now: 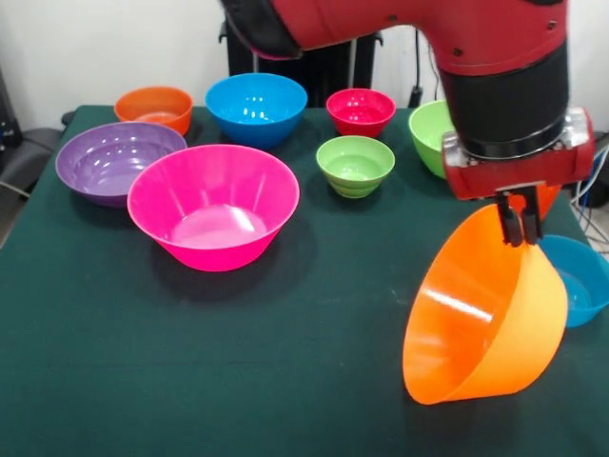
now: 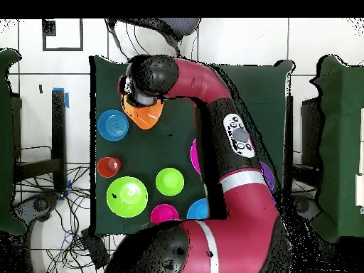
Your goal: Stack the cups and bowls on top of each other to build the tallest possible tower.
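My gripper [image 1: 521,227] is shut on the rim of the large orange bowl [image 1: 485,314] at the front right. The bowl hangs tilted on its side, opening toward the left, its lower rim close to the green table [image 1: 143,362]. In the overhead view the orange bowl [image 2: 144,114] shows just beneath my wrist. A large pink bowl [image 1: 213,205] stands upright left of centre, with a purple bowl [image 1: 114,160] behind it. A small orange-red cup [image 2: 108,167] shows in the overhead view; in the front view only a sliver of it [image 1: 550,196] shows behind my gripper.
Along the back stand an orange bowl [image 1: 154,107], a blue bowl [image 1: 256,107], a small red bowl [image 1: 361,110], a small green bowl [image 1: 355,164] and a larger green bowl [image 1: 430,133] half hidden by my arm. A small blue bowl [image 1: 580,281] sits beside the held bowl.
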Action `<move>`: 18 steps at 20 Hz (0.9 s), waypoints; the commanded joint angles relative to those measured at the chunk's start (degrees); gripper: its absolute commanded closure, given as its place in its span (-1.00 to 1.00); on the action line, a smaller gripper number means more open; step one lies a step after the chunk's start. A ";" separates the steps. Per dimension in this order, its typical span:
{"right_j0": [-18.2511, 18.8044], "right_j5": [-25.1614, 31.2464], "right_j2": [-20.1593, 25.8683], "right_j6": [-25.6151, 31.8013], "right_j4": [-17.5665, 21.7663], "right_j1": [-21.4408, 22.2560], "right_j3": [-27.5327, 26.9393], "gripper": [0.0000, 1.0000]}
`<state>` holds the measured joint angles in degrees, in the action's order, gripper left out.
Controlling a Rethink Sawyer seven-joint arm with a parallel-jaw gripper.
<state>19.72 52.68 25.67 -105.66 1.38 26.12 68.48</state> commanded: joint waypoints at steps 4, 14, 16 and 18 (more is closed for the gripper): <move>6.63 -2.15 7.34 19.54 6.88 -6.53 3.93 1.00; 10.43 -1.10 11.37 23.70 10.37 -12.81 1.42 1.00; 10.99 0.62 11.99 25.18 10.69 -14.14 0.28 1.00; 11.21 3.21 12.63 26.39 10.74 -15.13 -1.13 1.00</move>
<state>29.97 51.44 37.21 -103.48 2.68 20.44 67.53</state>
